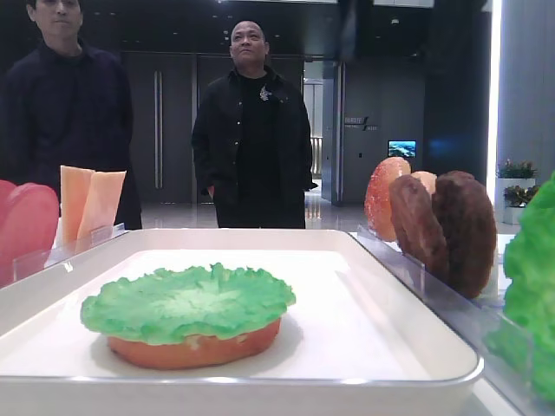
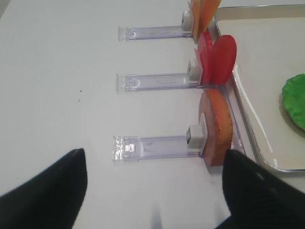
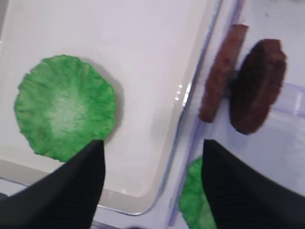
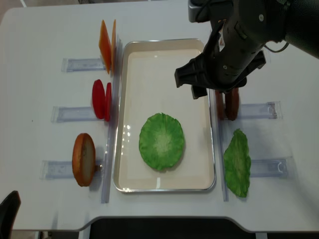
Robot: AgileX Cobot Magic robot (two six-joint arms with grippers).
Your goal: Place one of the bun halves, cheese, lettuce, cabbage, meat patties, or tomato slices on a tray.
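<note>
On the white tray a green lettuce leaf lies on top of an orange-brown bun half. My right gripper hangs open and empty over the tray's right rim, between the leaf and the two dark meat patties standing in their rack. My left gripper is open over bare table, left of a bun half standing in a rack. Red tomato slices and cheese slices stand further back along the tray's left side.
Clear plastic racks line both long sides of the tray. A second lettuce leaf leans in the front right rack. Two people stand behind the table. The table's front edge is close to the tray.
</note>
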